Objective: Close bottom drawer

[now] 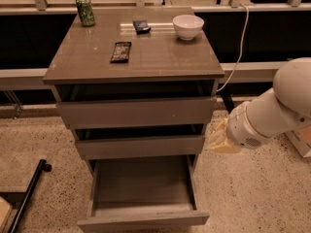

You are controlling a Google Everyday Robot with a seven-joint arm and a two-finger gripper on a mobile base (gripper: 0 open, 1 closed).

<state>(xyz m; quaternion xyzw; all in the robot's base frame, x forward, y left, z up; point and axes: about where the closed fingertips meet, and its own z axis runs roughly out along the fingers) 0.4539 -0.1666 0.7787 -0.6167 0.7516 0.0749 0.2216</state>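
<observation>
The bottom drawer (144,219) of the grey-taupe cabinet is pulled far out toward me, and its shallow grey box is empty. The middle drawer (140,147) and the top drawer (137,111) above it stand slightly out. My white arm comes in from the right. Its gripper (219,138) is the pale yellowish end at the cabinet's right side, level with the middle drawer and to the right of the bottom drawer's right wall. It touches nothing that I can see.
On the cabinet top (160,57) stand a green can (85,10), a dark snack bar (121,51), a small dark packet (141,26) and a white bowl (188,26). A black bar (29,193) lies on the speckled floor at left. A cable (239,47) hangs at right.
</observation>
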